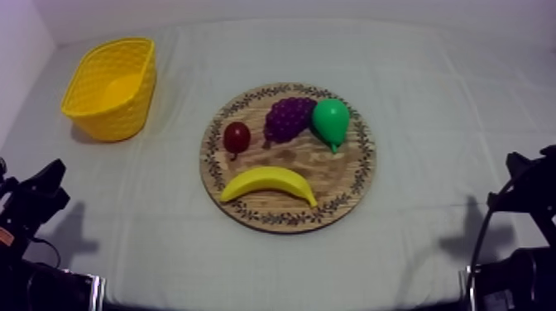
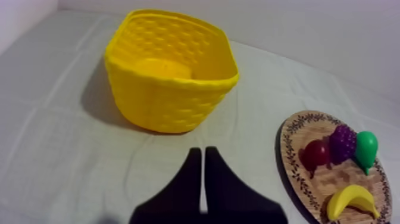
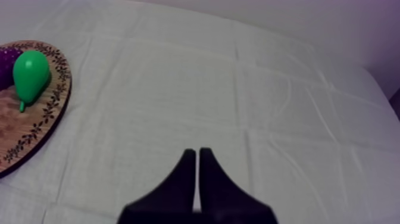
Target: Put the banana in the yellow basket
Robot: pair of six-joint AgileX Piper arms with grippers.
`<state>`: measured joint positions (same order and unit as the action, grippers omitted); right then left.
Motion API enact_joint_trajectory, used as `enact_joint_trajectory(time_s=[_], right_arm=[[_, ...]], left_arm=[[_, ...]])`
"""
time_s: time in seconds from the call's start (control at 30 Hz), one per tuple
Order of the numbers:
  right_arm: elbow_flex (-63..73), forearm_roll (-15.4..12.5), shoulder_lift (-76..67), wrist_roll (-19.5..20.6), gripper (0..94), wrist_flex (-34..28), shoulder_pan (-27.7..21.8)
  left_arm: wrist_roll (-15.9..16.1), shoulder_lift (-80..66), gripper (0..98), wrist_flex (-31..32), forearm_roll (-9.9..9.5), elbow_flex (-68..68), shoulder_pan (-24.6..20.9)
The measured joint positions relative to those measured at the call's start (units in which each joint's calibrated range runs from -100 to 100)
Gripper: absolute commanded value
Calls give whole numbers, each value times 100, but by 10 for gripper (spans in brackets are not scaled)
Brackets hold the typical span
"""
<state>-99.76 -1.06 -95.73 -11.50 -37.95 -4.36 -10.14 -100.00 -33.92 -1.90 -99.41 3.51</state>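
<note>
Ahead-right of the closed, empty left pincer [image 2: 203,151], the banana [image 2: 352,199] lies near a small red fruit [image 2: 315,155], which a careless grasp may knock.

One each: wooden board [image 1: 341,184], yellow basket [image 1: 126,109], banana [image 1: 269,183], pear [image 1: 330,121], bunch of grapes [image 1: 289,117], small red fruit [image 1: 237,136].

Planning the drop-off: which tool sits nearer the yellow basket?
Left. The left tool sits shut just before the yellow basket; the right tool sits on the opposite side, beyond the wooden board.
</note>
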Motion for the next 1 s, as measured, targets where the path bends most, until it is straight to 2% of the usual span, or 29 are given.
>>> enact_joint_trajectory(time_s=[0.77,1.0], right_arm=[[0,0,0,3,3,0,-14],[0,0,0,3,3,0,-14]], left_arm=[[-9,0,9,0,0,0,0],[148,0,2,0,0,0,-27]])
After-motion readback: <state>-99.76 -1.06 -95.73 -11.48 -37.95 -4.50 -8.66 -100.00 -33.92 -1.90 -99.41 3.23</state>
